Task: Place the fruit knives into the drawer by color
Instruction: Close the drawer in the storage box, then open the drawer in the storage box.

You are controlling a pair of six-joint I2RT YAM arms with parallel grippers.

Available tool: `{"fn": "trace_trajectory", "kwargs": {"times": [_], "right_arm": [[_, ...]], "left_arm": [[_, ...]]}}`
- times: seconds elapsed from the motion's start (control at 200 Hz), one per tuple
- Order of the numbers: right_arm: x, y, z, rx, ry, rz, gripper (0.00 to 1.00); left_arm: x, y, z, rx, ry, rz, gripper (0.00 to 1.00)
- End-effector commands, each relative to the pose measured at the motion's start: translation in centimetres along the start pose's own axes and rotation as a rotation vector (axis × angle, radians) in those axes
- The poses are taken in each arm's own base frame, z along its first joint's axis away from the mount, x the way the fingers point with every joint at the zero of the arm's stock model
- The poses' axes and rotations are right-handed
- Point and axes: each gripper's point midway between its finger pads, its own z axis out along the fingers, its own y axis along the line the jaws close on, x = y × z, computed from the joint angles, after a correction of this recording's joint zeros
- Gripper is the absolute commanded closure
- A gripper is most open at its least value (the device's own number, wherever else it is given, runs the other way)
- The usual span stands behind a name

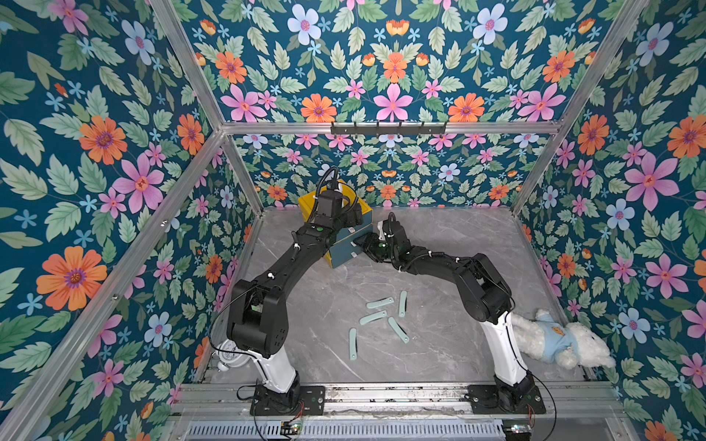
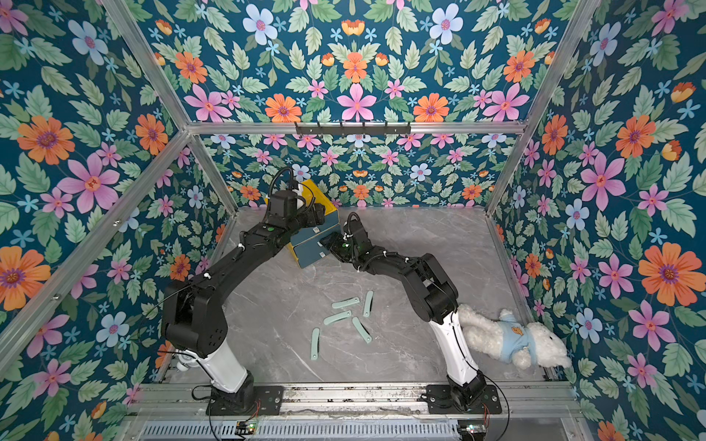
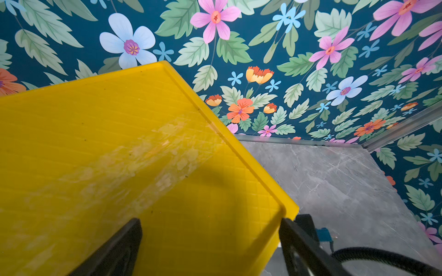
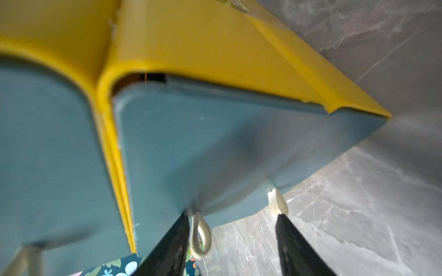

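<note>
Left wrist view: the left gripper [image 3: 210, 221] is spread wide. One black finger [image 3: 114, 251] hangs over the yellow top of the cabinet [image 3: 119, 143]. The other finger stands just past the top's edge, over the grey table [image 3: 334, 179]. Whether either finger touches the cabinet cannot be told. The flowered wall rises ahead of the gripper.

Right wrist view: the right gripper [image 4: 232, 216] is close against a teal drawer front [image 4: 203, 143], its jaws apart and pinching nothing. A pale tab [image 4: 201, 236] lies against the inner side of one finger [image 4: 167, 251]. A second tab [image 4: 277, 203] sits at the tip of the other finger. A thin dark gap shows between this drawer and the yellow frame. A neighbouring drawer [image 4: 47, 155] lies beside it, blurred.

In both top views the left gripper is above the cabinet [image 1: 305, 200] and the right gripper is at its drawer fronts, the two grippers near each other. Five mint knives [image 1: 372, 317] lie loose on the table, well apart from both grippers, back toward the arm bases and between the arms. In a top view one knife [image 2: 314, 343] lies a little off from the other four. A white plush toy [image 1: 561, 338] lies beside the right arm's base, far behind its gripper.
</note>
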Motion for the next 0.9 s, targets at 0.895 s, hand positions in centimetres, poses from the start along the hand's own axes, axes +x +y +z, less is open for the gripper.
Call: {"fn": "trace_trajectory", "kwargs": {"times": [0.895], "right_arm": [[3.3,-2.1,0.6,-0.101,0.012,0.116,0.51]], "left_arm": [[6.8,1.2,-0.4,-0.019,0.251,-0.035,0.08]]}}
